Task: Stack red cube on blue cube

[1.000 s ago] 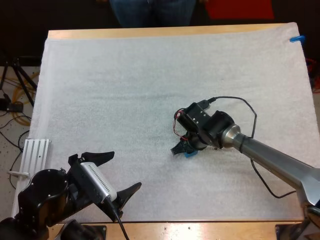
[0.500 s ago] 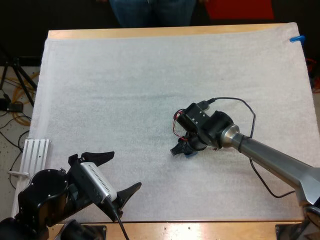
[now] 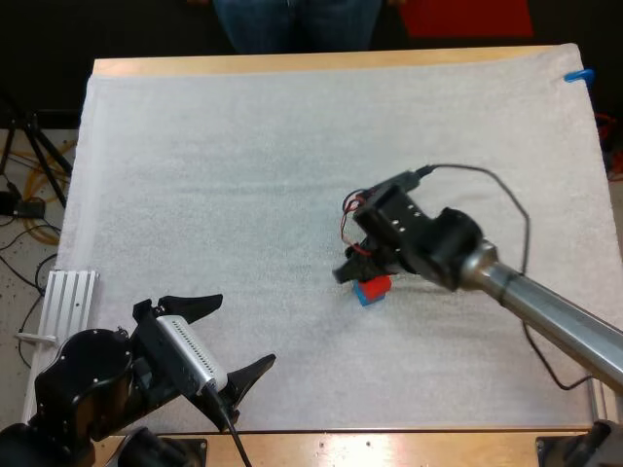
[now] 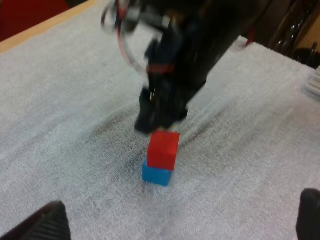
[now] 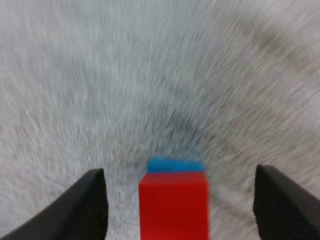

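Now: red cube on blue cube, both grippers spread wide

High view: the red cube (image 3: 374,286) rests on the blue cube (image 3: 365,299), right of centre on the white mat (image 3: 243,175). The right gripper (image 3: 352,272) hangs just above the stack. The left gripper (image 3: 234,338) sits at the mat's near-left edge, fingers wide, holding nothing.

Left wrist view: the stack stands upright, with red slightly twisted on blue. The right gripper is just above and behind it; contact cannot be told.

Right wrist view: the right fingers (image 5: 80,210) stand wide apart on either side of the red cube, clear of it.
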`<state>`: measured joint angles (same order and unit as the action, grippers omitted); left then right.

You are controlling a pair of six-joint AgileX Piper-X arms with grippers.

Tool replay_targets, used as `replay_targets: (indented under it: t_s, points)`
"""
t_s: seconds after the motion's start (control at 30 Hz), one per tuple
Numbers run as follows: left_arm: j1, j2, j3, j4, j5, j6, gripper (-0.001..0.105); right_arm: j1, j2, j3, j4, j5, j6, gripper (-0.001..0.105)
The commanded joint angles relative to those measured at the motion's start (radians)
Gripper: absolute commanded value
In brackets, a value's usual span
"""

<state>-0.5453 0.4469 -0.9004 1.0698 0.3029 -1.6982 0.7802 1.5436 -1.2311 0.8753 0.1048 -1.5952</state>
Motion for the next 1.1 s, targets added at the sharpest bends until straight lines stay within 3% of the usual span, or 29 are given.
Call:
replay_targets:
  t_s: [0.0,0.13,0.2,0.33,0.57,0.67,0.83,1.07]
  points:
    - [-0.005,0.002,-0.005,-0.025,-0.006,-0.002,0.087,-0.005,-0.033,-0.014,0.018,0.027,-0.011,0.06]
    - [0.007,0.019,-0.005,-0.069,-0.186,-0.002,0.087,-0.074,-0.089,-0.015,0.028,0.028,-0.056,0.06]
    - [0.034,0.036,-0.005,-0.096,-0.213,0.008,0.087,-0.122,-0.104,-0.015,0.027,0.026,-0.094,0.06]
    - [0.145,0.089,-0.005,-0.184,-0.205,0.027,0.087,-0.268,-0.131,-0.015,0.027,0.021,-0.159,0.059]
    - [0.464,0.174,-0.005,-0.303,-0.019,0.044,0.087,-0.561,-0.203,-0.015,0.036,-0.071,-0.2,0.059]
    - [0.581,0.18,-0.005,-0.315,0.014,0.045,0.087,-0.683,-0.263,0.003,0.049,-0.089,-0.239,0.059]
    - [0.634,0.171,-0.005,-0.305,0.016,0.045,0.087,-0.811,-0.415,0.095,0.049,-0.09,-0.249,0.059]
    - [0.634,0.099,-0.005,-0.239,0.015,0.054,0.087,-0.818,-0.762,0.316,0.051,-0.09,-0.248,0.059]
